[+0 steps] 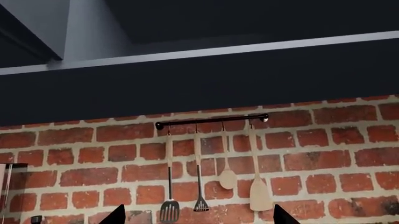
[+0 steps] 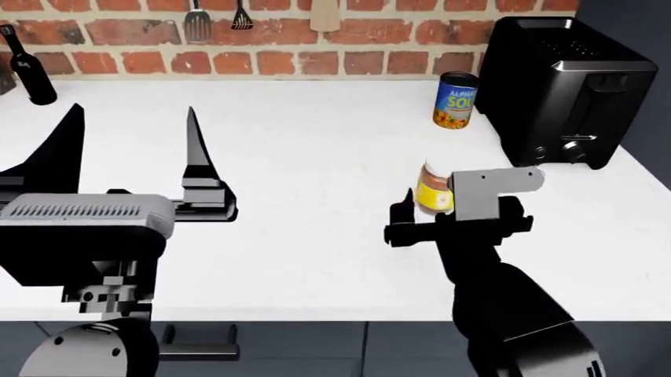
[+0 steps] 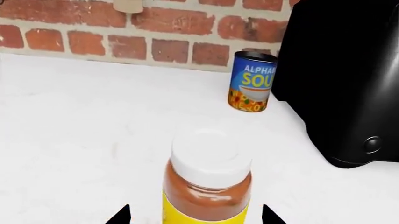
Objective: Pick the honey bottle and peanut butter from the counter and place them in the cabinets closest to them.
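Peanut butter jar (image 2: 434, 191) stands upright on the white counter (image 2: 314, 157), right of centre in the head view, white lid, yellow label. Right gripper (image 2: 419, 214) sits at it, fingers spread either side of the jar; contact can't be told. Left gripper (image 2: 131, 149) at left of frame, jaws wide apart, holding nothing. Soup can (image 2: 455, 100) further back, beside the black toaster (image 2: 571, 90). Dark bottle (image 2: 28, 75) upper left. Utensils (image 1: 212, 179) hang on the brick wall (image 1: 324, 154).

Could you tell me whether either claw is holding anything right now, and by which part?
Nothing is held. The left claw is open and empty; the right claw is open astride the peanut butter.
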Controlling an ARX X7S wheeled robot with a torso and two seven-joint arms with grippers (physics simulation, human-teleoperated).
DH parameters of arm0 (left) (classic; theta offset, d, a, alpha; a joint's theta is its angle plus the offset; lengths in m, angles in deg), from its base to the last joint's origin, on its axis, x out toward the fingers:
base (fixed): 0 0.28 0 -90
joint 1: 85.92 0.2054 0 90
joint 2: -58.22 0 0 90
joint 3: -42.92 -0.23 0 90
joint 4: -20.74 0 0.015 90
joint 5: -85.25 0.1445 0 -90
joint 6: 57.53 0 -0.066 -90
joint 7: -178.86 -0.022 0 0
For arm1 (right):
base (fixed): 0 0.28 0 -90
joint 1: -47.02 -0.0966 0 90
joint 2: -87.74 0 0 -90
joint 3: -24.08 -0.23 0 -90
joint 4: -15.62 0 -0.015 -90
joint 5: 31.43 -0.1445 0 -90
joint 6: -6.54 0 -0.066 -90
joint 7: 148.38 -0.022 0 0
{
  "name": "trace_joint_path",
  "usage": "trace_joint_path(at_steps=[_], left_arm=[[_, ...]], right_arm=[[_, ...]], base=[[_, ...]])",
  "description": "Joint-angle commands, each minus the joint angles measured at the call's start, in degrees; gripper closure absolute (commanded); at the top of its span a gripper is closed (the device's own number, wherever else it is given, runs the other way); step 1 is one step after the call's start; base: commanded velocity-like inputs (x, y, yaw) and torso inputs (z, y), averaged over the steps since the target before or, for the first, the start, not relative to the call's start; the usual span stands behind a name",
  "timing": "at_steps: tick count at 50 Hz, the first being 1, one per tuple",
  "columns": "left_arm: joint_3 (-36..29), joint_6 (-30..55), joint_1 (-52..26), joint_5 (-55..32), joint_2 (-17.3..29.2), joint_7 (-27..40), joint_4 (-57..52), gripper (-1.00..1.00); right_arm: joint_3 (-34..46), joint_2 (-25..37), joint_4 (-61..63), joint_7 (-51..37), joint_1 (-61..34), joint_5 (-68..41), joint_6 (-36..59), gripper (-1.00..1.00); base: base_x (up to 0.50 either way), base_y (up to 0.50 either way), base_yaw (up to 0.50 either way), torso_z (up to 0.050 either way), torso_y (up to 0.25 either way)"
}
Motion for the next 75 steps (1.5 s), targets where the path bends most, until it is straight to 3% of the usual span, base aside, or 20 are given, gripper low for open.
trace_joint_path(at_steps=[1,17,18,30,36,40,43,48,51,58,65,75], left_arm=[[-0.3,-0.1,-0.2,-0.1,0.4,0.4,0.3,-1.0],[-0.5,-0.5,-0.2,-0.4,0.8,0.9,0.6,-1.0],[-0.4,-0.5,-0.2,-0.6,0.9,0.9,0.6,-1.0],[-0.9,-0.2,-1.4,-0.6,1.0,1.3,1.8,-1.0],[-1.7,1.6,-11.4,-1.2,-0.7,1.1,9.6,-1.0],[1.5,6.0,-25.2,-6.7,-5.3,0.5,28.1,-1.0],[2.3,5.4,-38.3,-8.0,-8.3,-1.2,51.0,-1.0],[0.7,-15.9,-63.4,-4.5,-12.0,-7.3,94.0,-1.0],[-0.7,-18.2,-62.5,-0.1,-12.3,-7.0,116.1,-1.0],[0.1,-21.0,-61.5,2.7,-12.4,-10.5,116.1,-1.0],[2.0,-21.5,-61.6,3.2,-12.6,-13.9,116.1,-1.0],[3.1,-22.3,-61.5,4.4,-12.7,-14.6,116.1,-1.0]], right_arm=[[1.9,-1.3,-13.5,1.1,-6.1,1.1,-3.6,-1.0],[1.8,-2.3,-23.3,0.8,-8.1,1.2,-7.3,-1.0],[1.9,-2.3,-22.8,0.5,-8.0,1.3,-7.1,1.0],[1.4,-1.0,-12.6,-1.2,-5.6,0.0,-3.5,1.0],[1.2,1.1,5.7,-3.3,-5.8,-1.8,6.5,1.0],[-0.5,2.2,18.3,-4.1,-8.7,-4.6,16.3,1.0],[-4.0,1.9,27.0,-4.4,-13.4,-7.8,26.8,1.0],[-7.7,0.3,33.3,-3.8,-19.8,-11.5,37.0,1.0],[-9.5,0.7,33.0,-6.1,-22.8,-16.9,38.0,1.0],[-10.3,6.2,28.1,-26.6,-30.4,-44.6,37.8,1.0],[-6.1,9.6,22.5,-34.6,-36.9,-55.4,37.6,1.0],[-3.1,11.5,20.9,-37.5,-39.1,-59.9,35.5,1.0]], base=[[0.0,0.0,0.0,0.0,0.0],[0.0,0.0,0.0,0.0,0.0],[0.0,0.0,0.0,0.0,0.0],[0.0,0.0,0.0,0.0,0.0],[0.0,0.0,0.0,0.0,0.0],[0.0,0.0,0.0,0.0,0.0],[0.0,0.0,0.0,0.0,0.0],[0.0,0.0,0.0,0.0,0.0],[0.0,0.0,0.0,0.0,0.0],[0.07,0.04,0.0,0.0,0.0],[0.5,0.17,0.0,0.0,0.0],[0.5,0.07,0.0,0.0,0.001]])
